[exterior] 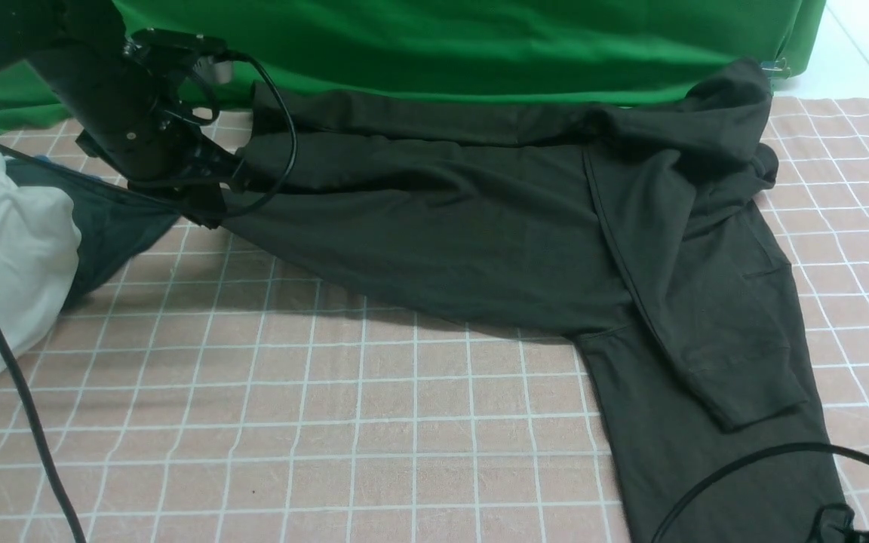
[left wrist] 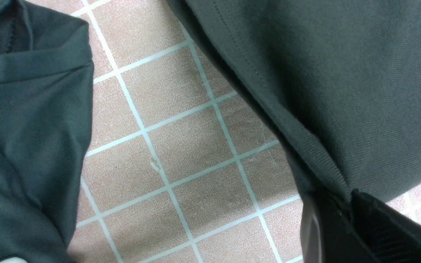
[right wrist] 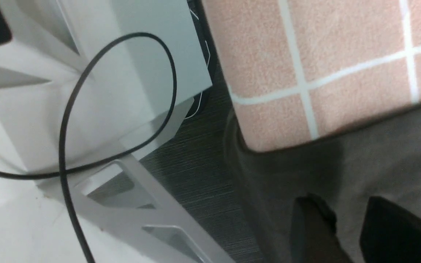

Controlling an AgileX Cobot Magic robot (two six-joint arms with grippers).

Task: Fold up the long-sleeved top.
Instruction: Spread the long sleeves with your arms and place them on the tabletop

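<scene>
Clock read from the robot's side, 12 being the far backdrop.

- Long-sleeved top [exterior: 480,226]: black knit, lying on the far half of the table. Its body's long axis runs 9 to 3. At the 3 o'clock end the cloth is doubled over in a flap. One sleeve runs from there toward 5, reaching the near right corner.
- Left gripper [left wrist: 347,195]: at about 10 o'clock, jaws pinched on a ribbed edge of the top. The cloth rises slightly from the table toward it. The rest of the garment lies toward 3 from this grip, so any carry-over would likely go along the long axis.
- Right gripper [right wrist: 345,226]: low at the 5 o'clock corner, over the sleeve where it drapes off the table edge. Its fingers [right wrist: 313,233] stand a little apart with dark cloth showing between them. I can't tell whether they clamp it.
- The left arm is nearer the body end and the right arm nearer the sleeve.
- Surface: pink checked tablecloth [exterior: 329,422], soft and flat, bare through the near middle.
- At 9 o'clock sit a white garment [exterior: 4,256] and a dark teal cloth [exterior: 110,226], just beside the left grip and not touching the top, as far as I can see.
- Room: green backdrop [exterior: 480,45] at 12, a black cable [exterior: 12,377] hanging near the left, and a white frame [right wrist: 86,91] below the table edge.
</scene>
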